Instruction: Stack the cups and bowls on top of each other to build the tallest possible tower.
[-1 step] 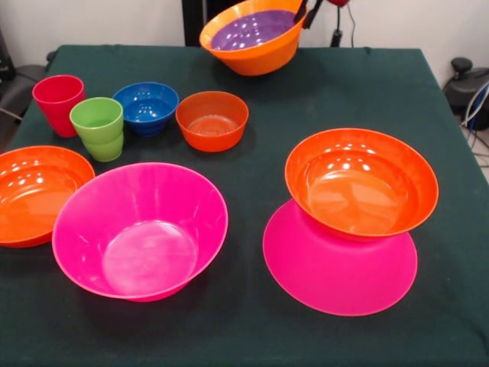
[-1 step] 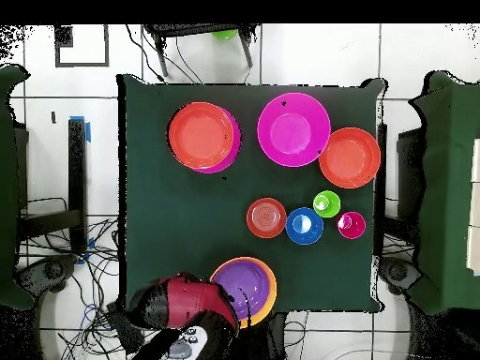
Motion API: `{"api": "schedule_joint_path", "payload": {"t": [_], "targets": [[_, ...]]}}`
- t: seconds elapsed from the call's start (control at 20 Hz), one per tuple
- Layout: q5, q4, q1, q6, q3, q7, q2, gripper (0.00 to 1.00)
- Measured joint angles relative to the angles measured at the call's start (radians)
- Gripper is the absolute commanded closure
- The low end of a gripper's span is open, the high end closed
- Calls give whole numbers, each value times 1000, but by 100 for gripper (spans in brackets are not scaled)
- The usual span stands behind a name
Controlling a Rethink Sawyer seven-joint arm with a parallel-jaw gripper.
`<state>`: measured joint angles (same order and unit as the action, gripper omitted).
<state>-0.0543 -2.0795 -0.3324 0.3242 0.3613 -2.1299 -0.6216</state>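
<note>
- Front view: the gripper (image 1: 308,11) reaches in at the top edge, its dark fingers pinching the rim of the large orange bowl (image 1: 256,55), which hangs tilted above the green table (image 1: 328,92) with the purple bowl (image 1: 252,29) nested inside.
- The tower (image 1: 348,222) stands at the right: an upturned hot pink bowl (image 1: 336,275) with a shallow red-orange bowl (image 1: 359,180) upright on it.
- A second pink bowl (image 1: 141,229) sits open at the front, touching another shallow red-orange bowl (image 1: 30,191) at the left edge.
- Behind them stand the red cup (image 1: 58,103), green cup (image 1: 98,128), small blue bowl (image 1: 146,108) and small red-orange bowl (image 1: 212,120).
- Overhead view: the arm (image 2: 183,305) covers the gripper; the orange bowl (image 2: 264,298) with the purple one (image 2: 242,284) hangs over the table's (image 2: 169,216) bottom edge, well apart from the tower (image 2: 202,137).
</note>
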Motion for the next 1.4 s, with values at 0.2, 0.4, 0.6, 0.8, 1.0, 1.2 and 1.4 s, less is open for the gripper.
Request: {"api": "schedule_joint_path", "payload": {"t": [0.2, 0.4, 0.6, 0.8, 1.0, 1.2, 1.4], "targets": [[0, 30, -21, 74, 1, 0, -32, 100], [1, 86, -44, 142, 5, 0, -57, 100], [1, 141, -62, 178, 11, 0, -59, 100], [1, 216, -75, 226, 15, 0, -59, 100], [2, 315, -81, 298, 21, 0, -54, 100], [2, 411, -91, 387, 29, 0, -46, 100], [3, 501, -109, 526, 38, 0, -50, 100]]}}
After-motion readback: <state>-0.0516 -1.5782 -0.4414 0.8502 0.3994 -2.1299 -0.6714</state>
